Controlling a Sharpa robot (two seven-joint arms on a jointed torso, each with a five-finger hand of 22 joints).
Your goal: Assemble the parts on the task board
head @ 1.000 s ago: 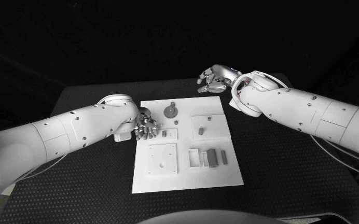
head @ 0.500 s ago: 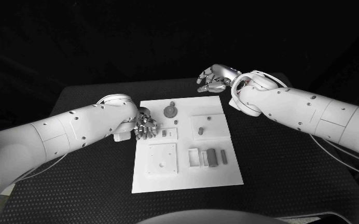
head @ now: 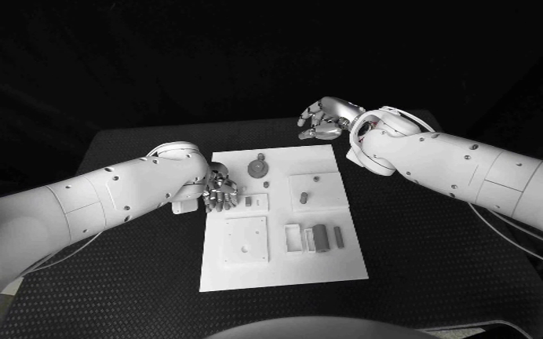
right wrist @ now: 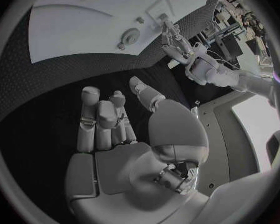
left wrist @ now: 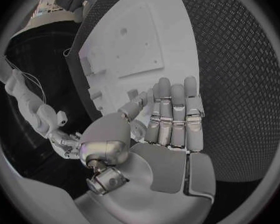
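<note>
Head view: left hand (head: 220, 191) with bent fingers over task board (head: 283, 268).

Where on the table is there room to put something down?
Bare black table lies right of the white board, beneath the right arm, and in the strip along the board's near edge. It is crowded at the board's far left edge, where the left hand hovers beside the small parts.

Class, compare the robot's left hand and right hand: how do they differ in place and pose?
The left hand hangs over the task board's left edge, beside small parts; the right hand hangs beyond the board's far edge, over the black table. The left's fingers bend downward, the right's curl inward. Both hold nothing.
</note>
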